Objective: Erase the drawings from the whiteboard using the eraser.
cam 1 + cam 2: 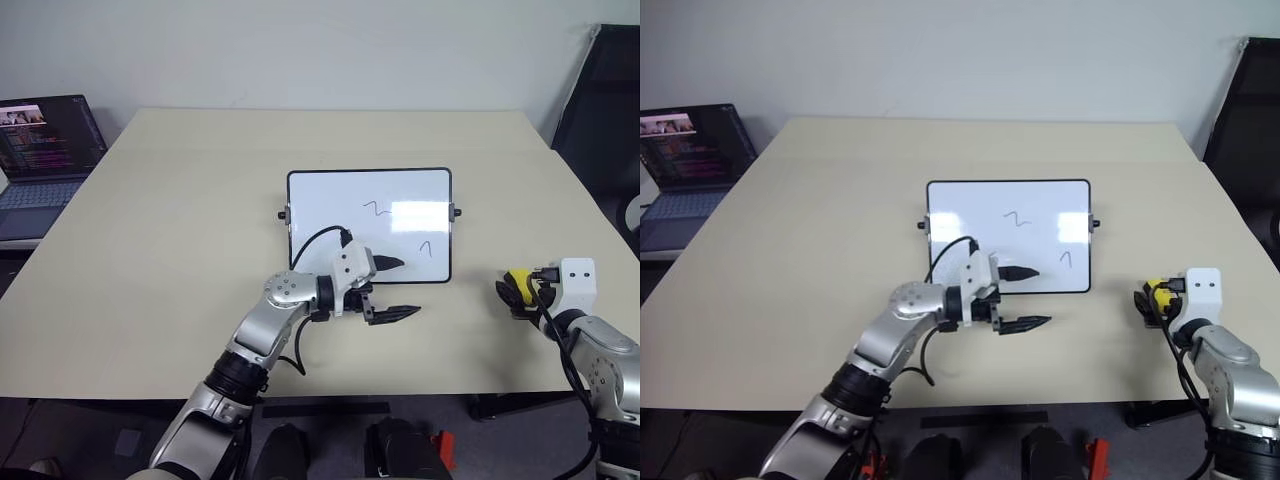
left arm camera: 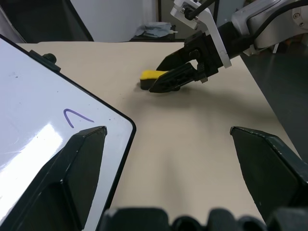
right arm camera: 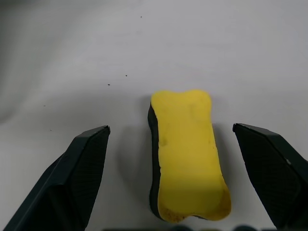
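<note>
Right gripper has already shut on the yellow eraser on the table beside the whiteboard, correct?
Not quite. The right gripper is open: the right wrist view shows its fingers standing apart on either side of the eraser, which lies on the table beside the whiteboard.

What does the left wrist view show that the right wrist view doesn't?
Left wrist view alone: a corner of the whiteboard with a hook-shaped stroke, and the right gripper seen from outside, closing in on the eraser. Right wrist view alone: the eraser's whole yellow top, between that gripper's open jaws. Both: the eraser lying on the beige table.
</note>
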